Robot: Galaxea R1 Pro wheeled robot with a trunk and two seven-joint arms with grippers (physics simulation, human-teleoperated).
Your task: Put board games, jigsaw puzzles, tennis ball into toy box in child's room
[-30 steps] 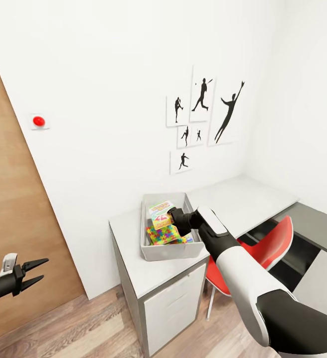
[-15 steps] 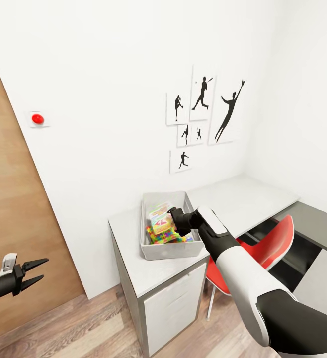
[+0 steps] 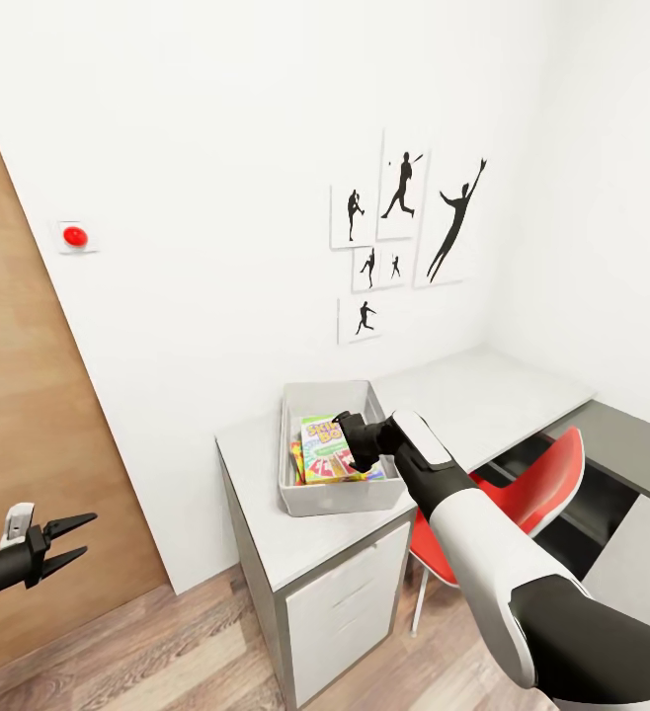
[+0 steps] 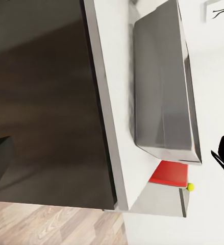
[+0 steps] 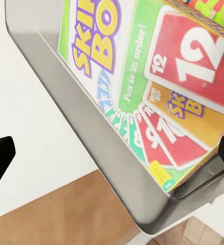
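Note:
The grey toy box stands on the white table near its left end. The orange-green Skip-Bo board game leans tilted inside it, beside a jigsaw puzzle whose coloured edge peeks out. My right gripper hovers just over the toy box, open and holding nothing. In the right wrist view the Skip-Bo board game rests against the toy box wall, with jigsaw puzzle pieces beyond it. My left gripper hangs open, low at the left. A tennis ball shows beyond the toy box.
A red chair sits under the table to the right of the toy box. White drawers are below the table's left end. A wooden door is at the left, and wood floor lies in front of the table.
The Skip-Bo board game, held tilted over the toy box by my right gripper, has dropped and now leans tilted inside. The right gripper has opened. The left arm has barely moved.

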